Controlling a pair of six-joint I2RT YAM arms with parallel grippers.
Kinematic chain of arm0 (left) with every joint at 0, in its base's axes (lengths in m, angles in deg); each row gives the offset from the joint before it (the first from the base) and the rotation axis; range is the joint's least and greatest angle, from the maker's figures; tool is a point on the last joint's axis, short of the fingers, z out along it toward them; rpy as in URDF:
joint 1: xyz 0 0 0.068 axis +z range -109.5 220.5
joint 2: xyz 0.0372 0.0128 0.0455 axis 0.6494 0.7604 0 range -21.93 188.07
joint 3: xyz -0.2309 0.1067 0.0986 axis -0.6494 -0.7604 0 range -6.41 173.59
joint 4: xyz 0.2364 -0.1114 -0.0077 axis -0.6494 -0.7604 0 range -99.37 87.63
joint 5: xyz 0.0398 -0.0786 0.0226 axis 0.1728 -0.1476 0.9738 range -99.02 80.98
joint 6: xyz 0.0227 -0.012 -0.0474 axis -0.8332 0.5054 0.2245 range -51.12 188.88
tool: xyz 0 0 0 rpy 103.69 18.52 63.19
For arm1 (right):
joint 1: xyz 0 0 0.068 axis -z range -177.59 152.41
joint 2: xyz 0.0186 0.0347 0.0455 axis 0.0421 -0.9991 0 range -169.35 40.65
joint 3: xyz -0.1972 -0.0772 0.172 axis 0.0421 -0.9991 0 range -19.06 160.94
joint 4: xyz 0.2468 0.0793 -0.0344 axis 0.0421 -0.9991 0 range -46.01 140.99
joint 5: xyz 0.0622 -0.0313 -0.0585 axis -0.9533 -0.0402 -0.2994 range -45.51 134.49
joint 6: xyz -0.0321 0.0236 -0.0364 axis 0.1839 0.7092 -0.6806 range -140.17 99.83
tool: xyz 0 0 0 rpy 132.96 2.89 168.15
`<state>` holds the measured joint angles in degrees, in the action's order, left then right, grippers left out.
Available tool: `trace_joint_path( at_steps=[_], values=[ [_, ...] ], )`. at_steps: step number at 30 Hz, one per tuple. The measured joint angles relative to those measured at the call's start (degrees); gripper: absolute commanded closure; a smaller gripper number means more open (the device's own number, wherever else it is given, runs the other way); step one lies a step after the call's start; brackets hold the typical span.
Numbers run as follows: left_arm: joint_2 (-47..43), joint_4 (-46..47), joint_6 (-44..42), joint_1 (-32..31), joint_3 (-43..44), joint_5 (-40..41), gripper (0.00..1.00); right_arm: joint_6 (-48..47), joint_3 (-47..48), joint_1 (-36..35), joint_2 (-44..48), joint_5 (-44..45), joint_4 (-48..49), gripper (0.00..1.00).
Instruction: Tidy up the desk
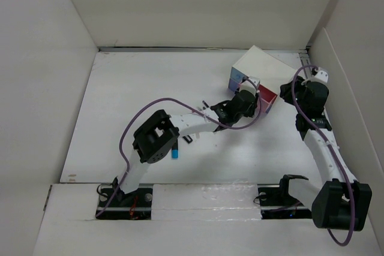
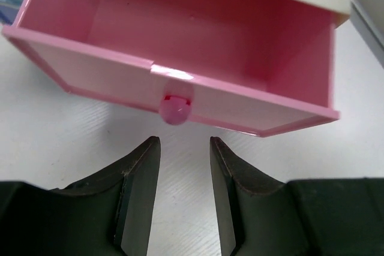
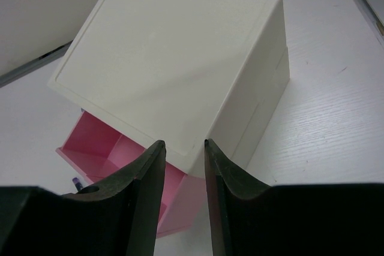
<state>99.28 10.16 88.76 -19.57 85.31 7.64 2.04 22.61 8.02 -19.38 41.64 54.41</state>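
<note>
Found left fingers (image 2: 138, 190) part-open and empty, just short of the knob (image 2: 175, 109) on the pink drawer (image 2: 180, 28), which stood pulled out and bare inside as far as visible. Found right fingers (image 3: 141, 196) likewise parted, gripping nothing, poised over the white box (image 3: 174, 58) at the far right corner of the tabletop (image 1: 150, 82), which was walled by white panels. Judged tidying barely begun: drawer open, but spotted a small blue-tipped item (image 1: 174, 154) loose toward the near edge, not yet stowed.

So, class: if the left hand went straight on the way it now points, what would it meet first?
Probably the round knob on the pink drawer's front, just beyond the left hand; depth is unclear.
</note>
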Motion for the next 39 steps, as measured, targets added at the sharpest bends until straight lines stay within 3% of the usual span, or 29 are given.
trace_joint_path(
  at_steps=[8,39],
  values=[
    [-0.2,0.6,-0.4,0.6,-1.9,1.5,0.60,0.0,0.0,0.0,-0.1,-0.6,0.0,0.62],
    [0.4,1.4,-6.1,2.0,4.0,-4.3,0.67,0.0,0.0,0.0,-0.1,-1.3,1.1,0.62]
  ],
)
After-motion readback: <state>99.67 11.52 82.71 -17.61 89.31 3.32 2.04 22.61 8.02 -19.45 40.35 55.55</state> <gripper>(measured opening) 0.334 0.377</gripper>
